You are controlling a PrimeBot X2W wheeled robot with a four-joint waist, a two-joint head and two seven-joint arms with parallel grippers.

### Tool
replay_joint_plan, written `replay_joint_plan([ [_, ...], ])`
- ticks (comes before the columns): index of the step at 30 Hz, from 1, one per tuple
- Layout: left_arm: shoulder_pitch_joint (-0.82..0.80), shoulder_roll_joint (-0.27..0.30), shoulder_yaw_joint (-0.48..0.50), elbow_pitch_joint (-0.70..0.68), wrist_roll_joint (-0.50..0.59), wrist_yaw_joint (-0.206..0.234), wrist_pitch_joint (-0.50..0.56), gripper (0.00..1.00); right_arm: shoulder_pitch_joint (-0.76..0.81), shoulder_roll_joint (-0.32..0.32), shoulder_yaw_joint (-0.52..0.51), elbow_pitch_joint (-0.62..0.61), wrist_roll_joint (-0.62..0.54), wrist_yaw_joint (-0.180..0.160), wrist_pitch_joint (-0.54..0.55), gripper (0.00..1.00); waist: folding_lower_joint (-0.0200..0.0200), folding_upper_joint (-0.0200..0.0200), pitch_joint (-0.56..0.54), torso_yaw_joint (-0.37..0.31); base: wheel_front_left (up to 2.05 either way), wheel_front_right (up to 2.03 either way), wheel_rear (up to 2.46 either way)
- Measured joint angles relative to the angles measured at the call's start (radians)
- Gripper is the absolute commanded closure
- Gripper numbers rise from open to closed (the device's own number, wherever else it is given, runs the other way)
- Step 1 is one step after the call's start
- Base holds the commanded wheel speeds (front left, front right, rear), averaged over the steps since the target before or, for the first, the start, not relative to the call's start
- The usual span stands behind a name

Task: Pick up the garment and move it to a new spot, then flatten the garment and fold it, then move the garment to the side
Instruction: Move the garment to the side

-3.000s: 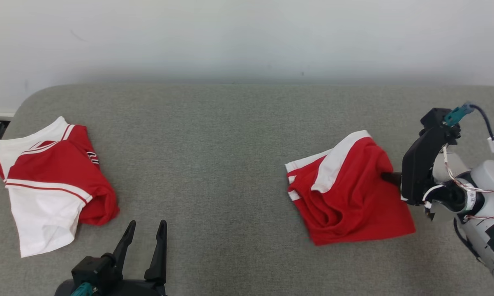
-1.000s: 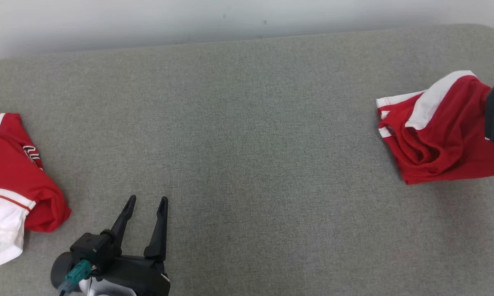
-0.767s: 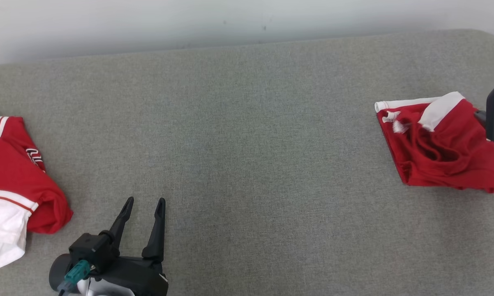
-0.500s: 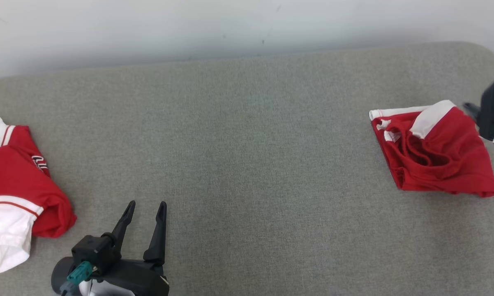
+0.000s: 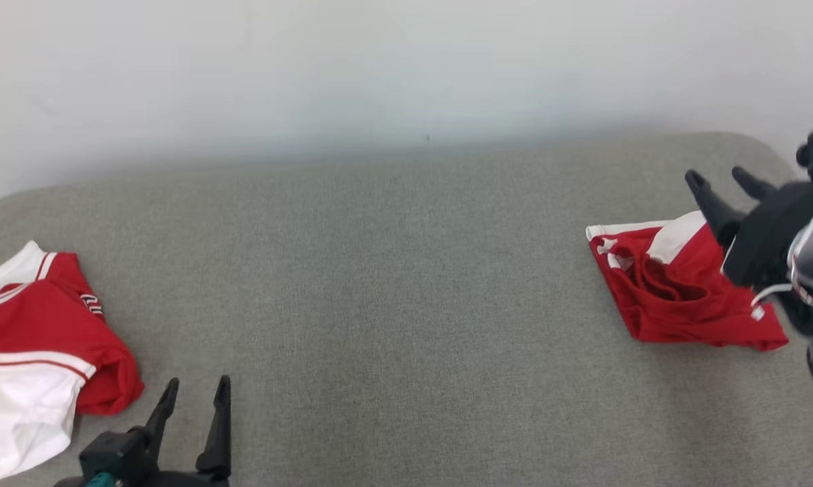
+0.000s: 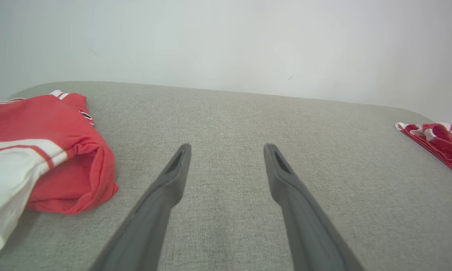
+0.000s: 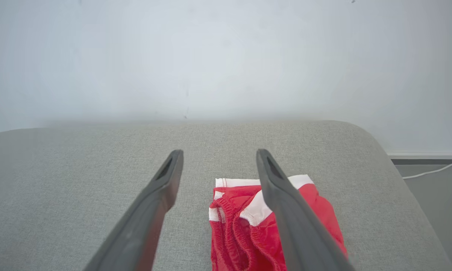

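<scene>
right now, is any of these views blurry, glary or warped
Head view: even, soft light, no glare; the right pincer looks slightly smeared, and the red shorts cast only a faint shadow. Left wrist view: the left pincer is soft near the lens, and the cushion edge bows. Right wrist view: hazy wall, far cushion edge blurred.

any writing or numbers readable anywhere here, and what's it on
Nothing can be read with certainty.
Red and white jersey: a small dark and white printed mark near its far edge, also seen in the left wrist view, too small and blurred to read.
Red shorts: no lettering visible.
</scene>
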Motion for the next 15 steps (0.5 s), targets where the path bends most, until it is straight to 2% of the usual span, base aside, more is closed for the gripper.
replay_joint_plan([
  [5,0.055,0.008,0.022,-0.027,0.000,0.009,0.000,0.00,0.158,0.013,-0.029,-0.114,0.005,-0.020,-0.129,0.00,-0.0001,-0.0001,-0.048,-0.009,0.00,0.00,0.00],
  [15,0.149,0.027,0.055,-0.100,0.000,0.030,0.000,0.00,0.398,0.016,-0.043,-0.331,-0.009,-0.075,-0.283,0.00,-0.0001,0.0000,-0.110,-0.035,0.00,0.00,0.00],
])
